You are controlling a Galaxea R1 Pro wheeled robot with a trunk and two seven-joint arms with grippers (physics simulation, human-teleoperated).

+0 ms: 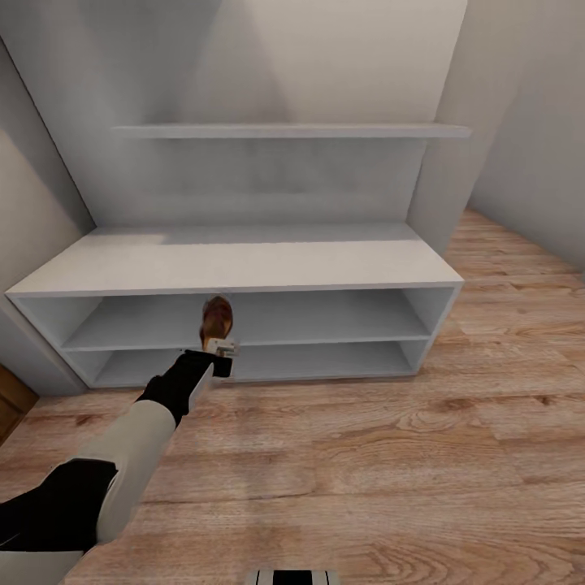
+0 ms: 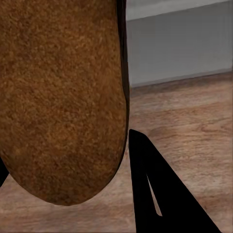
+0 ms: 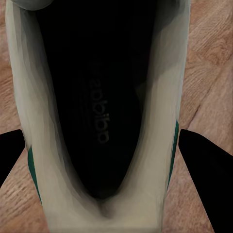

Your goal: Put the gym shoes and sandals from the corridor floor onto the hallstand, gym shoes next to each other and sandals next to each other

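The hallstand point(image 1: 244, 264) was pale grey, matching the wall behind it. The corridor floor point(image 1: 390, 455) was light brown with wood-grain plank patterning. The sandal point(image 2: 63, 97) had a speckled tan-brown sole with a dark edge. The gym shoe point(image 3: 102, 121) was white with green side stripes and a black interior.

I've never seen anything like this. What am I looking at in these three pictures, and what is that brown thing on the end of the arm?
It is a simulated two-armed robot. The big picture looks down from its head at a pale grey shoe rack on a wooden floor. Its left claw holds a brown sandal up in front of the rack's open shelves. The other two pictures come from cameras by each claw. The left one sees the sandal's sole up close. The right one looks into a white gym shoe with green stripes, between the right claw's dark fingers, apparently gripped.
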